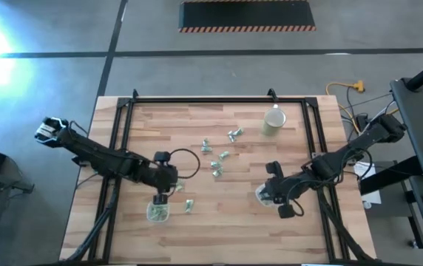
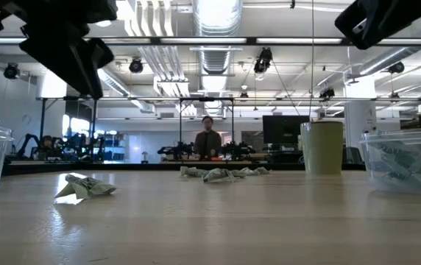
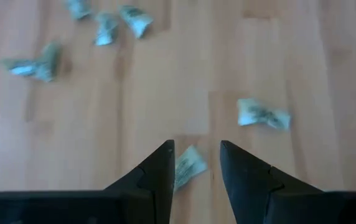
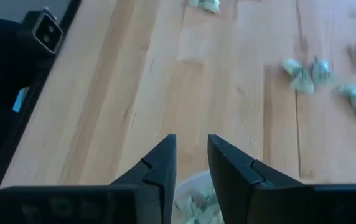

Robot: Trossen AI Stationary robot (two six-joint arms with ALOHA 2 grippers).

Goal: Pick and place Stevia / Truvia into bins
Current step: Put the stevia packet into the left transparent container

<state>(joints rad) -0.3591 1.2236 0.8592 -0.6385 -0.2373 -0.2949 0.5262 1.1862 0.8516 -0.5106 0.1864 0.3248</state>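
Note:
Several pale green-and-white sachets [image 1: 219, 155] lie scattered on the middle of the wooden table, and one more [image 1: 189, 205] lies flat beside the left clear tub [image 1: 157, 213]. That tub and the right clear tub [image 1: 265, 196] each hold sachets. My left gripper [image 1: 166, 186] hovers open just beyond the left tub, well above the table. In its wrist view a sachet [image 3: 189, 167] shows in the gap, partly behind one finger, seemingly on the table below. My right gripper [image 4: 192, 165] is open and empty over the right tub's contents [image 4: 193, 200].
A beige round cup [image 1: 273, 122] stands near the table's far right part. A black frame rail [image 1: 197, 101] runs around the tabletop. In the low view a person [image 2: 208, 140] stands far behind the table. Mostly bare wood lies between the two tubs.

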